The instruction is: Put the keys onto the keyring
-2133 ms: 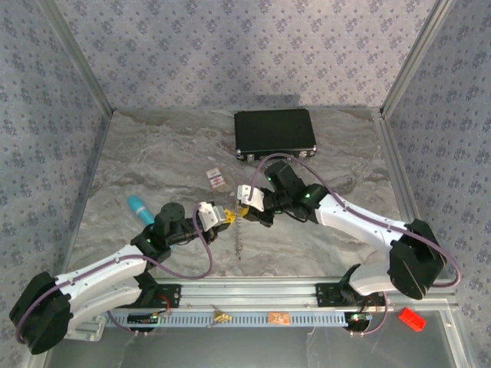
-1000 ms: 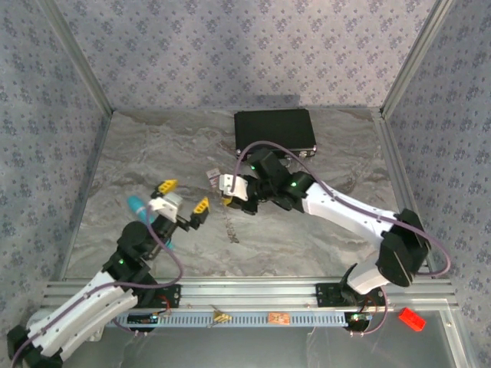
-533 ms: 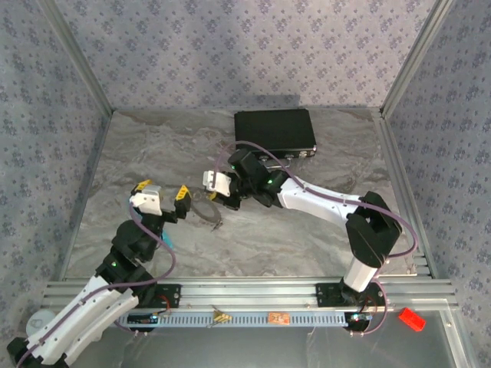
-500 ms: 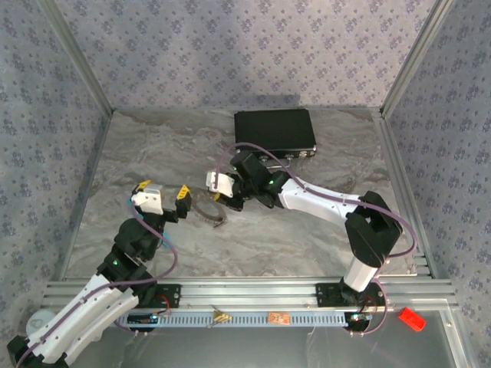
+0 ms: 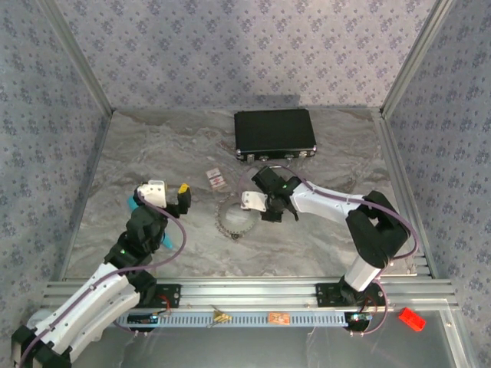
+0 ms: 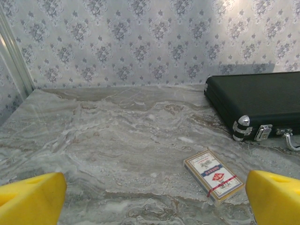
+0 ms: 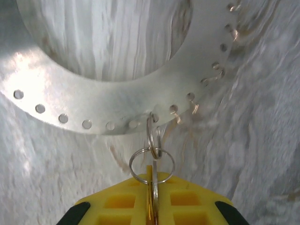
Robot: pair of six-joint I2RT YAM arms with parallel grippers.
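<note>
The keyring (image 5: 221, 218) is a flat pale metal ring with a row of holes (image 7: 117, 101), lying on the marble table just left of my right gripper (image 5: 252, 202). Two small split rings (image 7: 152, 159) hang linked from one of its holes. My right gripper (image 7: 152, 183) is shut on a thin metal key blade (image 7: 153, 192), seen edge-on between the yellow pads and threaded on the lower split ring. My left gripper (image 5: 163, 188) is raised to the left, well clear of the ring. Its yellow fingertips (image 6: 30, 197) stand wide open with nothing between them.
A black case (image 5: 275, 132) (image 6: 262, 105) lies at the back of the table. A red-and-white card box (image 5: 217, 178) (image 6: 214, 176) lies between the case and the keyring. Part of a teal object (image 5: 131, 202) shows beside the left arm. Metal frame walls border the table.
My right gripper has come down and a little to the right, and the keyring has slid right with it and lies flat. My left gripper has turned a little to the right, now open.
</note>
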